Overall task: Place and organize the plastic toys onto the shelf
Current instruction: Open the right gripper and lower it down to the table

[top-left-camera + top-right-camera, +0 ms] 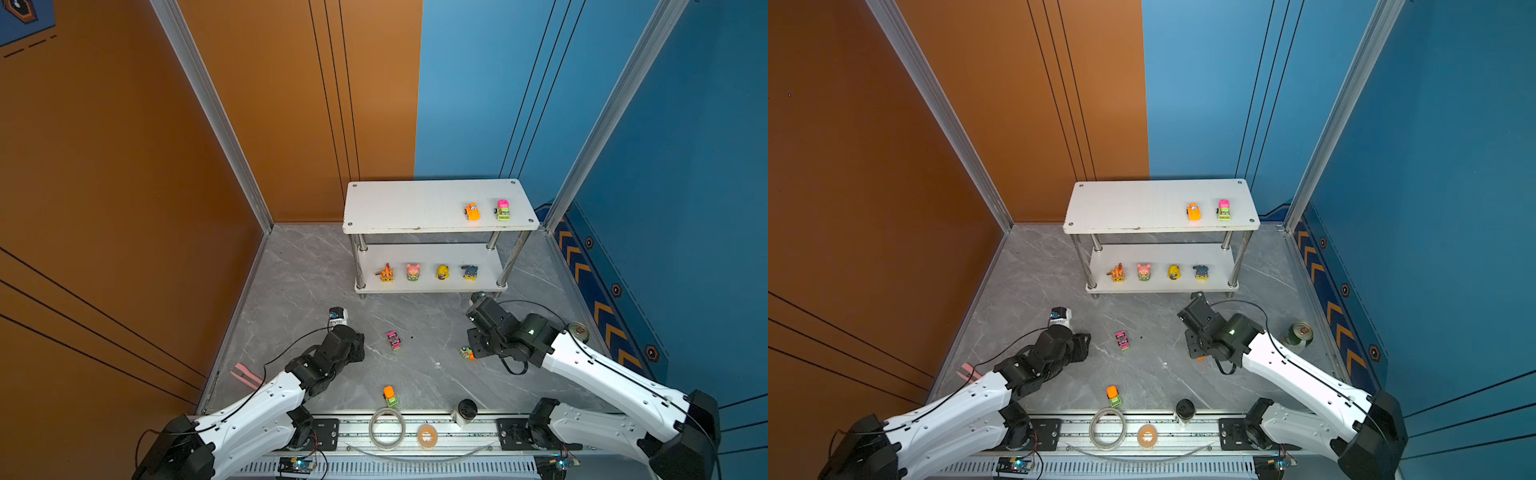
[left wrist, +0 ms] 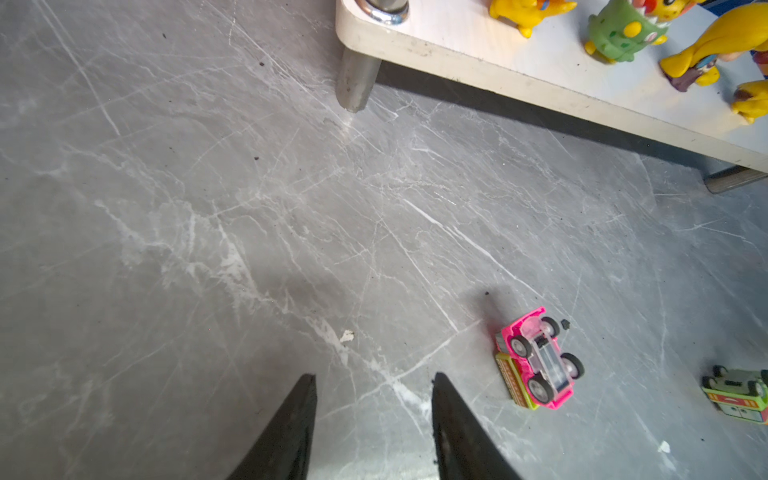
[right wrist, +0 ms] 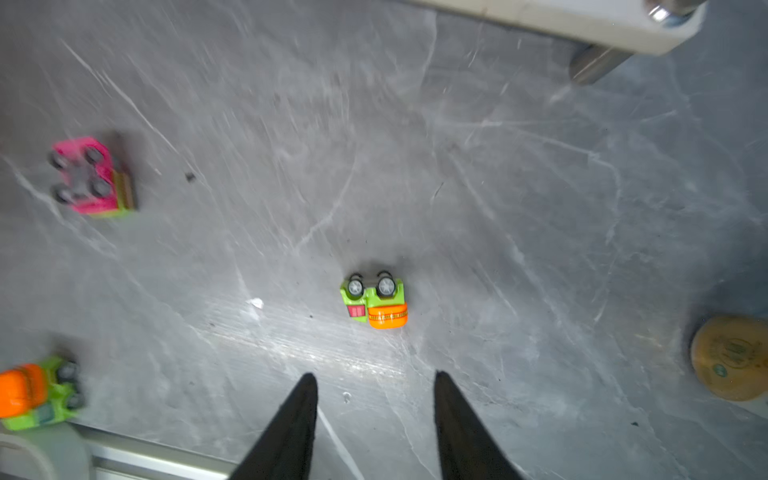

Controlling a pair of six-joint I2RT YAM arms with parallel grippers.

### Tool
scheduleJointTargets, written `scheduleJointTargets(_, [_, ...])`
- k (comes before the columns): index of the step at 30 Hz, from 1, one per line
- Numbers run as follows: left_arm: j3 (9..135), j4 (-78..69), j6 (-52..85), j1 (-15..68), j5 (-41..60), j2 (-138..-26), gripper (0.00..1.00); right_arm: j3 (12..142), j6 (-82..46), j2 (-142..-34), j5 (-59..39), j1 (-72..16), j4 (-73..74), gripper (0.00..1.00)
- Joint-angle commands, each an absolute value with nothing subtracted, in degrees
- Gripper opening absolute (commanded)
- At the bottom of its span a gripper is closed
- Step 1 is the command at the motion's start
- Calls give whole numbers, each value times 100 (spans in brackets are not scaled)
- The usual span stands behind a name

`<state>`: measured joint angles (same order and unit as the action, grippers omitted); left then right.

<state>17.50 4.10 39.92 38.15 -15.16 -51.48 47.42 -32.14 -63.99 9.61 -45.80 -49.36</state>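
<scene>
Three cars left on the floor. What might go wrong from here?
The green car ahead of the open right jaws lies on its side; a pinch on its rounded orange part may squirt it away. The pink car lies wheels up, so it could reach the shelf inverted. The can stands close beside the right arm; a swing might topple it.

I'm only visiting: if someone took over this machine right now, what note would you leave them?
Left gripper: open, empty, near the pink car.
Right gripper: open, empty, near the green-and-orange car.
Done: orange car and pink-topped car on the shelf top board; orange figurine, pink figurine, yellow figurine, blue-grey figurine on its lower board.
Left: three cars on the grey surface: pink car and green-and-orange car, both tipped over, plus the orange-topped car near the front rail.
</scene>
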Motion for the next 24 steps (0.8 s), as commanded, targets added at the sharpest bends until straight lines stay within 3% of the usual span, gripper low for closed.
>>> scheduleJointTargets(1, [1873,427,3946,3770,-1500,-5259,47,4344,-3683,-6798,697,-4624,-4085,20])
scheduleJointTargets(6, [1895,402,3985,3776,-1452,-5418,47,4245,-3428,-7353,921,-4465,-3600,8])
scheduleJointTargets(16, [2039,318,3942,3764,-1463,-5819,47,4267,-3250,-8059,610,-4167,-3163,6])
scheduleJointTargets(24, [2153,55,3948,3767,-1337,-6238,47,4249,-3270,-7628,766,-4152,-3472,6])
